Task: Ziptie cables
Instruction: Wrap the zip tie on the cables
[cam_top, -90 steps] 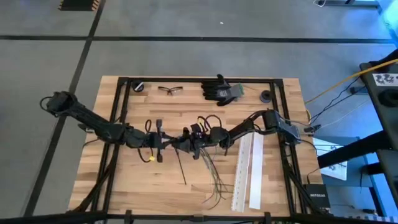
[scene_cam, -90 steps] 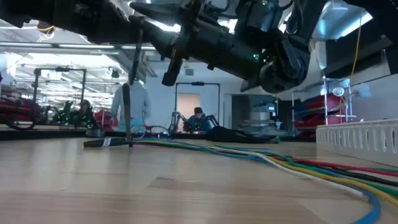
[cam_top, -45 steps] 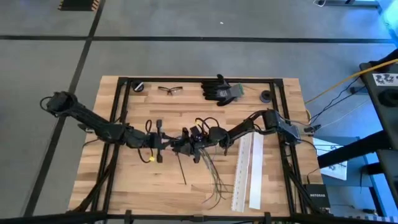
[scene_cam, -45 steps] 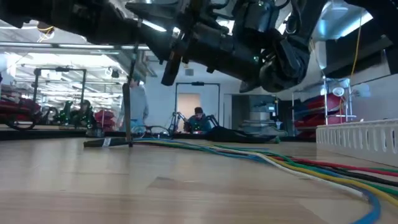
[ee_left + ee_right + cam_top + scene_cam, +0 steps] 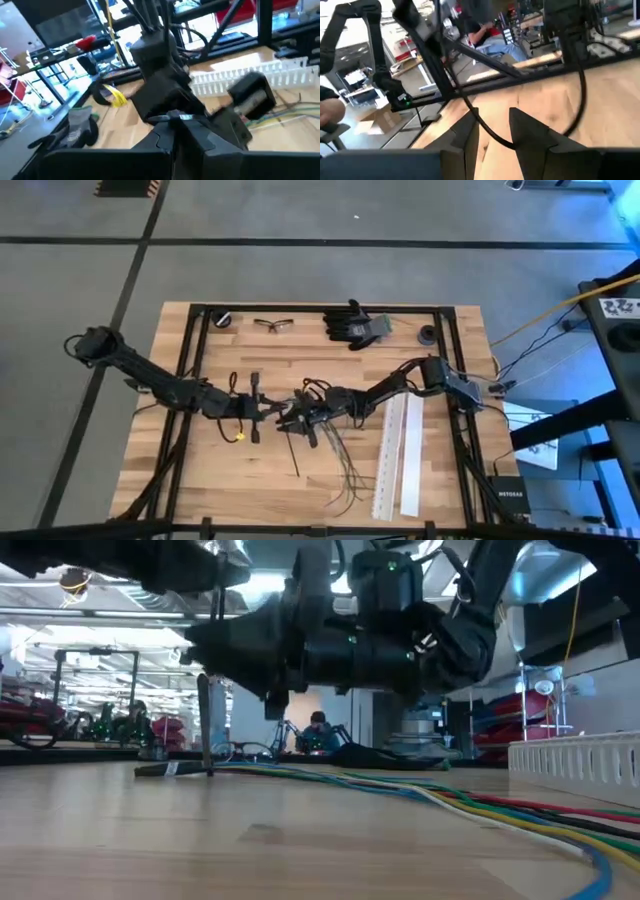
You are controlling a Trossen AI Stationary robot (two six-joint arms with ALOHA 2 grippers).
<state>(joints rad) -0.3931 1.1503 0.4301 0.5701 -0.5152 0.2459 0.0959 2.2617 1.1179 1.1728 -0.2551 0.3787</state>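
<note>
Standing at the tabletop, I record both arms meeting over its middle. The left end effector and the right end effector sit just beside each other, above the wood. The right one is open: its wrist view shows a clear gap between the fingers, with a dark cord crossing that gap, ungripped. Whether the left one is open or closed cannot be told.

The cables lie loose on the wood, running from below the right end effector toward the near edge and fanning apart there. They are not bundled, and no tie is seen around them.

Judgement: the grippers are working at each other above the table, not yet gathering the cables for tying. To do it well, the strands should be pinched together at the narrow end, where they already run close, not at the fanned end. One arm should steady the bundle while the other works, each keeping clear of the other's cabling.

Containers: one white slotted strip and one plain white strip lie just beside the cables. No cable is seen in them.
</note>
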